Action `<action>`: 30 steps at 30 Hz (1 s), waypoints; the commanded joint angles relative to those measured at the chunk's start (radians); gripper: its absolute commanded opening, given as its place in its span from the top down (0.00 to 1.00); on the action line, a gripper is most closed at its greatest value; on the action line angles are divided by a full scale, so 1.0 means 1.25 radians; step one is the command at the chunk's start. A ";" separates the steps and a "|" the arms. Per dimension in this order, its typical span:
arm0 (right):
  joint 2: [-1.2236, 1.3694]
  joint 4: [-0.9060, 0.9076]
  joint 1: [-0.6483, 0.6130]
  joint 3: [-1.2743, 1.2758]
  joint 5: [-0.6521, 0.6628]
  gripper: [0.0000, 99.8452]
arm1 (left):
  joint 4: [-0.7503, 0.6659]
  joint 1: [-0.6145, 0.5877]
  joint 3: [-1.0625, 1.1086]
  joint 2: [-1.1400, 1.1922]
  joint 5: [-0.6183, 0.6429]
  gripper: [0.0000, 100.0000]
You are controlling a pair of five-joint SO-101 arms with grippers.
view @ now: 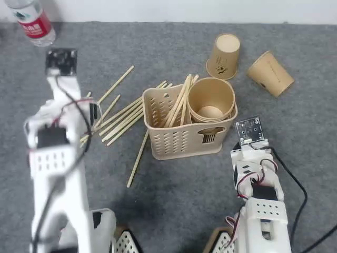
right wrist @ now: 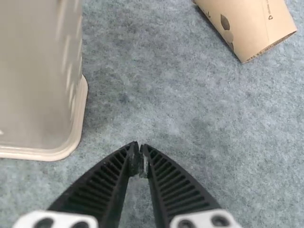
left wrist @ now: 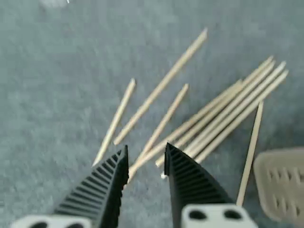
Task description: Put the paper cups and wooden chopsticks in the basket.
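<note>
Loose chopsticks (view: 120, 119) left of basket (view: 181, 141)

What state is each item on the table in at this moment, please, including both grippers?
basket: upright, partly filled.
nested cups: upright inside the basket.
chopsticks in the basket: standing on end, leaning.
loose chopsticks: lying flat outside the basket.
cup nearer the basket: outside it, seemingly mouth down.
outer cup: outside it, lying on its side.
left gripper: open, empty.
right gripper: shut, empty.

The beige slotted plastic basket (view: 176, 139) holds stacked brown paper cups (view: 210, 103) and pale wooden chopsticks (view: 179, 100). Two loose cups (view: 224, 55) (view: 270, 74) and scattered chopsticks (view: 118, 118) rest outside it.
</note>
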 commanded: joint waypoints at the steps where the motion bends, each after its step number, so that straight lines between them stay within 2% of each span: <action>1: -0.012 -0.017 -0.001 -0.004 0.010 0.99 | 0.102 -0.006 -0.222 0.273 -0.124 0.88; 4: -0.012 -0.017 -0.001 -0.004 0.010 0.99 | 0.106 -0.012 -0.350 0.457 -0.164 0.88; 8: -0.012 -0.017 -0.002 -0.004 0.010 0.99 | 0.107 -0.009 -0.517 0.675 -0.164 0.88; 19: -0.012 -0.017 -0.003 -0.004 0.010 0.99 | 0.110 -0.007 -0.926 1.115 -0.166 0.88; 30: -0.012 -0.017 -0.004 -0.002 0.010 0.99 | 0.335 -0.006 -1.361 1.407 -0.207 0.88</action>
